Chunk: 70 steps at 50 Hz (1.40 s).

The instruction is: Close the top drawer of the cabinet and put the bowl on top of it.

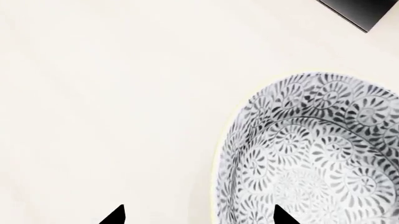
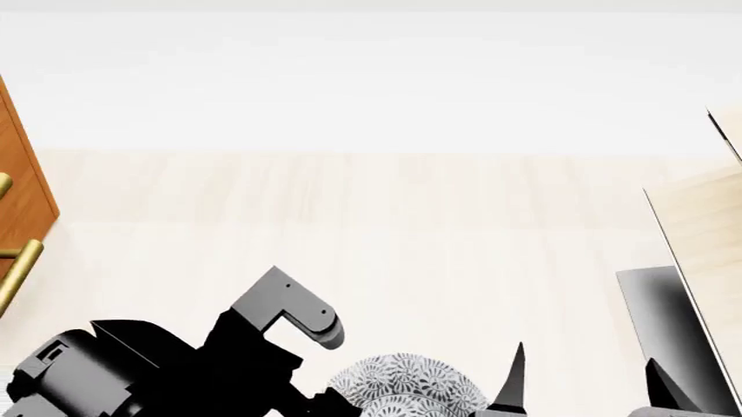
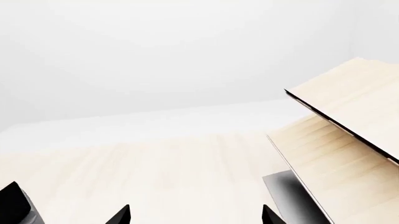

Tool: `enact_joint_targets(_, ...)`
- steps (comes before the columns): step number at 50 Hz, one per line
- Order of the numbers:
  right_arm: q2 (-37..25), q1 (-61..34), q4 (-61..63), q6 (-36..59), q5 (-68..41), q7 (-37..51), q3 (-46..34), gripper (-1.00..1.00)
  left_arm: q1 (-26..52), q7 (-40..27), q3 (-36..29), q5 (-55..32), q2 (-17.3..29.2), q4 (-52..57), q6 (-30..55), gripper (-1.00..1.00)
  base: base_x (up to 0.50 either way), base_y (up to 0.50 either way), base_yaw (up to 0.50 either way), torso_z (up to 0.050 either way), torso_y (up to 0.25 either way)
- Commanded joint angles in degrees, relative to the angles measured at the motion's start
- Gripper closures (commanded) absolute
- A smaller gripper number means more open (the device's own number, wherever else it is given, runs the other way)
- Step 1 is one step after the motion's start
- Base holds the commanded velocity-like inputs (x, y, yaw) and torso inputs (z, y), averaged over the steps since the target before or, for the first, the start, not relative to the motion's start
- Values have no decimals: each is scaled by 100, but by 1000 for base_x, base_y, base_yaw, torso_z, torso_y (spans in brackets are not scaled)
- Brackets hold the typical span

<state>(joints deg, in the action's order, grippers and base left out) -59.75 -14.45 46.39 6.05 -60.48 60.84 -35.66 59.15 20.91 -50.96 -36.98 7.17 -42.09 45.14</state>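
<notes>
Nearest, the round white ceramic bowl with grey-blue floral pattern point(image 2: 404, 382) is seen resting on the pale desk point(image 2: 383, 243), the left gripper point(image 1: 198, 215) spread wide astride its rim, presumably for lifting. The right gripper point(image 2: 586, 387) is held wide and empty alongside. Farther left, the reddish-brown wooden cabinet with brass handles point(image 2: 26, 187) is edged into view; whether its drawer is shut cannot be told.

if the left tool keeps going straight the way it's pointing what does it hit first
Probably the bowl: in the left wrist view the left tool points down at the pale surface, one fingertip over the bowl's rim, the other over bare surface. Depth is unclear.
</notes>
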Motion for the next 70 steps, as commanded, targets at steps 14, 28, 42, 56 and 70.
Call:
enact_joint_targets(14, -13, 129, -73, -108, 42, -48, 20, -100, -4, 342, -291, 265, -436, -1128, -565, -100, 0, 0, 0, 0, 0)
enact_joint_targets(28, -61, 260, -121, -252, 69, -107, 61, -100, 47, 524, -403, 233, -642, -1544, -767, -100, 0, 0, 0, -1, 0)
enact_joint_targets(42, -28, 284, -185, -283, 88, -155, 63, -100, -127, 130, -385, 78, -286, -633, -573, 100, 0, 0, 0, 0, 0)
enact_joint_targets(56, -158, -52, 47, -29, -325, 17, 155, -100, -163, 58, -378, 21, -200, -448, -543, 100, 0, 0, 0, -1, 0)
enact_joint_targets(70, -77, 246, -79, -234, 62, -109, 88, -100, -86, -227, -120, -249, 73, 190, -263, 100, 0, 0, 0, -1, 0)
